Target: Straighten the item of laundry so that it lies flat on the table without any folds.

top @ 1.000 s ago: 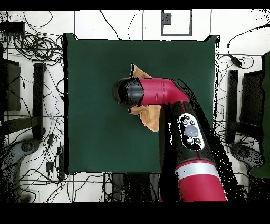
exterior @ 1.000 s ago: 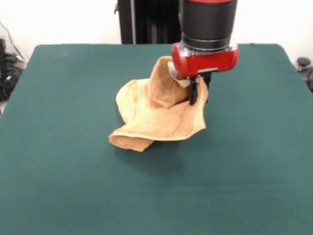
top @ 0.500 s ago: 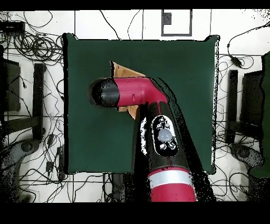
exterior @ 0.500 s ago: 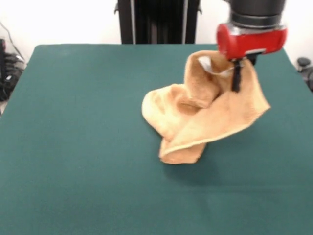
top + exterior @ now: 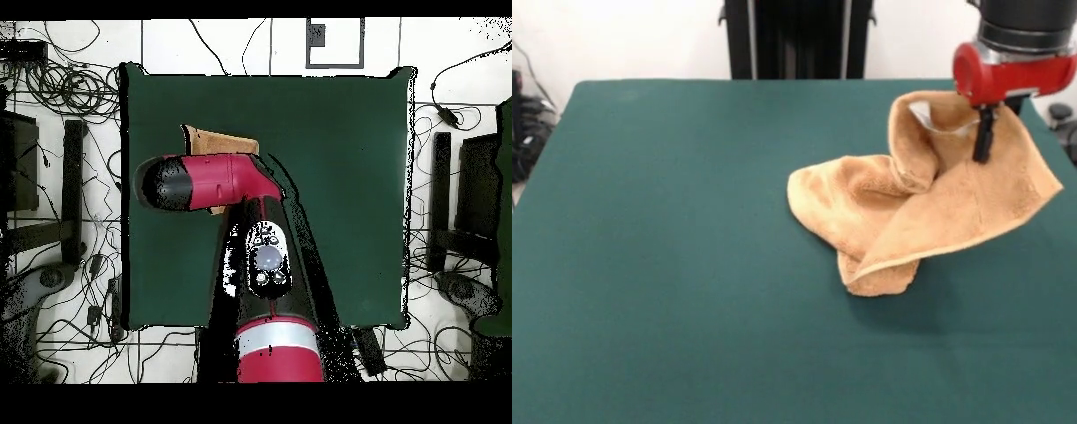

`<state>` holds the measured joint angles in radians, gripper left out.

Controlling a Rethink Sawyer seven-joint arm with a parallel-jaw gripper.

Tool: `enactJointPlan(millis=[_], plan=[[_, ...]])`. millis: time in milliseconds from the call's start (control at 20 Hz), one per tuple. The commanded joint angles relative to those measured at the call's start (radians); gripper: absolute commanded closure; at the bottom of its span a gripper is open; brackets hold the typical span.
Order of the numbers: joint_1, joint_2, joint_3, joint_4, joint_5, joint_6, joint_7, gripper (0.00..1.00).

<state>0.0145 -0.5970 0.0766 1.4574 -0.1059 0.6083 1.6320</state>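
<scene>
The tan-orange towel (image 5: 914, 208) is crumpled and folded over itself, right of the middle of the dark green table (image 5: 671, 265) in the front view. My gripper (image 5: 984, 141) is shut on an upper edge of the towel and holds that part lifted, next to the small white label (image 5: 922, 113). The towel's lower part drags on the table. In the overhead view the red arm (image 5: 225, 185) hides the gripper and most of the towel; only a tan corner (image 5: 215, 143) shows near the table's left side.
A black pedestal (image 5: 794, 40) stands behind the table's far edge. The table's right edge is close to the gripper in the front view. In the overhead view, cables and stands (image 5: 60, 180) lie on the floor around the table.
My gripper has moved to the right in the front view, carrying the towel's edge and dragging the rest along the table. The towel has stretched out somewhat.
</scene>
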Motion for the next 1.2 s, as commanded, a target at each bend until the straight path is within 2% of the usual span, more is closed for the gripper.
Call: enactJointPlan(millis=[50,500,950,1200], plan=[[0.060,0.166,-0.047,-0.032,0.064,-0.115,0.348,1.00],[0.081,0.221,-0.075,-0.110,0.094,-0.108,0.341,1.00],[0.085,0.196,-0.075,-0.048,0.107,-0.144,0.333,1.00],[0.097,0.155,-0.073,-0.014,0.121,-0.122,0.339,1.00]])
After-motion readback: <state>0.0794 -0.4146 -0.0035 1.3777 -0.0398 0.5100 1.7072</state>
